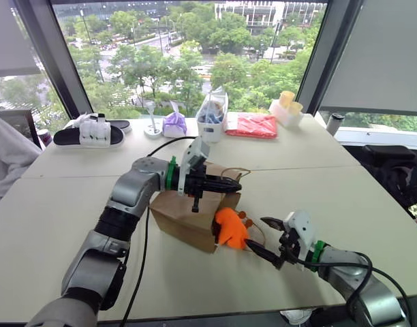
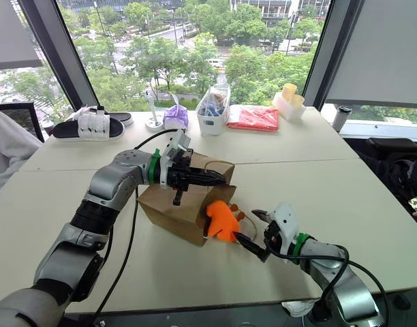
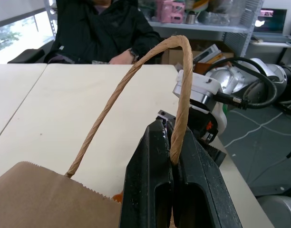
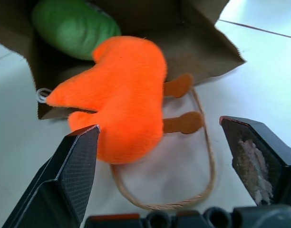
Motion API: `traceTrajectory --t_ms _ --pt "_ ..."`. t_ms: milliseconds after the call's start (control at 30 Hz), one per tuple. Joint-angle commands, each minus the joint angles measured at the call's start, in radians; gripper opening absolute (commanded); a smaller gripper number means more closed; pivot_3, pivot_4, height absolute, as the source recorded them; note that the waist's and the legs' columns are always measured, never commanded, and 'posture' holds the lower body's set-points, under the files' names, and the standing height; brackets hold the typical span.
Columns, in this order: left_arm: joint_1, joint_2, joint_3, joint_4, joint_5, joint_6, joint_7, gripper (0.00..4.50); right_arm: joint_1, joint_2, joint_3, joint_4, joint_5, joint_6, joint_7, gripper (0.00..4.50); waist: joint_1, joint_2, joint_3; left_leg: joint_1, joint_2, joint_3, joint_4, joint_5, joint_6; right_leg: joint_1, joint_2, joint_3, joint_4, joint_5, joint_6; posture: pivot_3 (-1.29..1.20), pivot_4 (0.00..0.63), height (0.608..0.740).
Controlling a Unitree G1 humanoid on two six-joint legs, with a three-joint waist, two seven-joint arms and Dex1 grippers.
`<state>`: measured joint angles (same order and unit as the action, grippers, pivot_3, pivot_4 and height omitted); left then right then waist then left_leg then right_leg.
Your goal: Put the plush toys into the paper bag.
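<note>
Right gripper (image 1: 268,240), black two-fingered, nearest the head camera: released, fingers spread wide, just beside the orange toy and apart from it.

Pale, smooth table (image 1: 331,197), broad and matte.

Brown kraft paper bag (image 1: 184,218), creased, lying on its side at mid-table, mouth facing the right gripper. One thin twisted tan loop handle (image 3: 136,76) is raised; the other (image 4: 183,199) lies flat on the table.

Left gripper (image 1: 222,184): clenched on the raised handle, fingers level.

Orange plush toy (image 1: 229,227), fuzzy, fist-like, at the bag's mouth, partly outside it, its small brown stubs towards the flat handle.

Green plush toy (image 4: 72,26), rounded, deep inside the bag.
</note>
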<state>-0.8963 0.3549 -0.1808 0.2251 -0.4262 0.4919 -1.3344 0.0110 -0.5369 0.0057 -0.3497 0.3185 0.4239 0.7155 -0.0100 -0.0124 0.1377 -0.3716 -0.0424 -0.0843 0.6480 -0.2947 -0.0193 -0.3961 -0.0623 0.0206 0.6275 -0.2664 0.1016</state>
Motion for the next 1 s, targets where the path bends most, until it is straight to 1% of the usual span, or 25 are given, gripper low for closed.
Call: traceTrajectory --t_ms 33,100,200,267,300,467,533,567,700,733,833,1000 --pt "-0.013 -0.001 0.011 -0.014 -0.008 -0.011 0.002 0.00 -0.026 0.024 0.029 -0.008 0.035 0.022 0.014 4.40 -0.001 0.000 0.000 0.000 0.000 0.000 0.000 0.000 0.000 0.000 0.000 0.000 0.000 0.000 0.000 0.00 0.150 0.740" --pt "-0.013 -0.005 0.011 -0.013 -0.009 -0.010 0.004 0.00 -0.057 0.050 0.048 0.026 0.049 0.038 0.020 4.40 -0.003 0.000 0.000 0.000 0.000 0.000 0.000 0.000 0.000 0.000 0.000 0.000 0.000 0.000 0.000 0.00 0.150 0.740" --pt "-0.015 -0.010 0.010 -0.013 -0.008 -0.009 0.007 0.00 -0.116 0.083 0.087 0.112 0.027 0.030 0.027 4.40 -0.003 0.000 0.000 0.001 0.000 0.000 0.000 0.000 0.000 0.000 0.000 0.000 0.000 0.000 0.000 0.00 0.150 0.740" --pt "-0.017 -0.009 0.012 -0.016 -0.008 -0.008 0.009 0.00 -0.155 0.098 0.093 0.161 0.001 0.008 0.010 3.90 -0.003 0.000 0.000 0.001 0.000 0.000 0.000 0.000 0.000 0.000 0.000 0.000 0.000 0.000 0.000 0.00 0.150 0.740" --pt "-0.017 -0.007 0.013 -0.018 -0.009 -0.006 0.010 0.00 -0.163 0.098 0.095 0.172 -0.001 0.000 0.015 3.57 -0.002 0.000 0.000 0.000 0.000 0.000 0.000 0.000 0.000 0.000 0.000 0.000 0.000 0.000 0.000 0.00 0.150 0.740" --pt "-0.010 0.003 0.016 -0.030 -0.014 0.001 0.012 0.00 -0.161 0.086 0.104 0.172 -0.007 -0.016 0.033 0.99 -0.001 0.000 0.000 0.000 0.000 0.000 0.000 0.000 0.000 0.000 0.000 0.000 0.000 0.000 0.000 0.00 0.150 0.740" --pt "-0.007 0.005 0.016 -0.036 -0.015 0.003 0.013 0.00 -0.158 0.087 0.098 0.160 -0.001 -0.017 0.031 0.05 -0.002 0.000 0.000 0.000 0.000 0.000 0.000 0.000 0.000 0.000 0.000 0.000 0.000 0.000 0.000 0.00 0.150 0.740" --pt "-0.006 0.005 0.016 -0.038 -0.016 0.004 0.013 0.00 -0.158 0.088 0.095 0.156 0.001 -0.018 0.030 0.02 -0.002 0.000 0.000 0.000 0.000 0.000 0.000 0.000 0.000 0.000 0.000 0.000 0.000 0.000 0.000 0.00 0.150 0.740" --pt "-0.011 0.002 0.014 -0.050 -0.026 0.016 0.005 0.00 -0.194 0.125 0.012 0.098 0.082 -0.016 -0.003 0.02 -0.002 0.000 0.000 0.000 0.000 0.000 0.000 0.000 0.000 -0.001 0.000 0.000 0.000 0.000 0.000 0.00 0.150 0.740" --pt "-0.014 0.002 0.013 -0.053 -0.029 0.019 0.000 0.00 -0.208 0.129 0.016 0.091 0.088 -0.010 0.000 0.02 -0.002 0.000 0.000 0.000 0.000 0.000 0.000 0.000 0.000 -0.001 0.000 0.000 0.000 0.000 0.000 0.00 0.150 0.740" --pt "-0.022 0.001 0.009 -0.057 -0.032 0.027 -0.015 0.00 -0.245 0.140 0.056 0.107 0.076 -0.009 0.016 0.02 -0.003 0.000 0.000 0.000 0.000 0.000 0.000 0.000 0.000 -0.001 0.000 0.000 0.000 0.000 0.000 0.00 0.150 0.740" --pt "-0.029 0.002 0.002 -0.054 -0.027 0.023 -0.026 0.00 -0.335 0.177 0.156 0.237 0.023 -0.057 0.081 0.02 -0.005 0.000 0.000 0.000 0.000 0.000 0.000 0.000 0.000 -0.001 0.000 0.000 0.001 0.000 0.000 0.00 0.150 0.740"
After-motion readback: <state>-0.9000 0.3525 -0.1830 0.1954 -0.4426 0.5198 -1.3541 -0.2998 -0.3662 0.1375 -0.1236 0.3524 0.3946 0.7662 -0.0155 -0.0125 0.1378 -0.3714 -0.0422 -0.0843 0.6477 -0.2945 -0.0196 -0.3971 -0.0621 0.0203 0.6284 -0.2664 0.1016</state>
